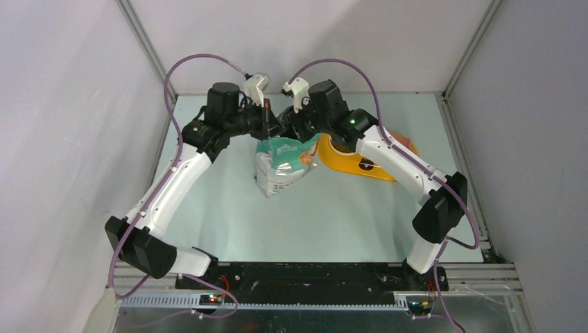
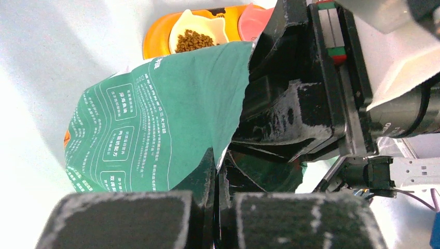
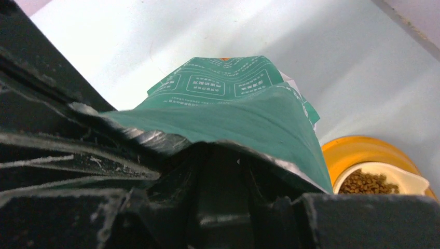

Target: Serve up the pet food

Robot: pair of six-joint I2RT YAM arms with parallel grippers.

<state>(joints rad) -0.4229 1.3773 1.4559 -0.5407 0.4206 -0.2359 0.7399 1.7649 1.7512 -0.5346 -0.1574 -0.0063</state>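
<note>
We have the teal bag (image 1: 281, 166) held up between the two arms at the far middle of the table (image 1: 333, 222), its torn mouth at the wrists and its body hanging toward the near side. The left gripper (image 2: 216, 179) is pinched tight on the mouth's edge. The right gripper (image 1: 295, 135) sits at the same rim with its fingers narrowly apart, and in the dark of its own view we cannot tell whether they clamp the foil. Some pet food (image 2: 194, 39) already lies in the white bowl of the yellow feeder (image 1: 353, 165), just right of the bag; what remains in the bag is hidden from us. We see the main risk as a spill: if we tip the mouth before it is over that bowl, pellets would run onto the table or the feeder's rim. A thin pinch on slick foil could also slip as the weight shifts, dropping the bag. The ragged rim may tear further if the arms pull apart. With wrists this close, a careless turn could knock them together, and a swinging bag could shove the feeder.
</note>
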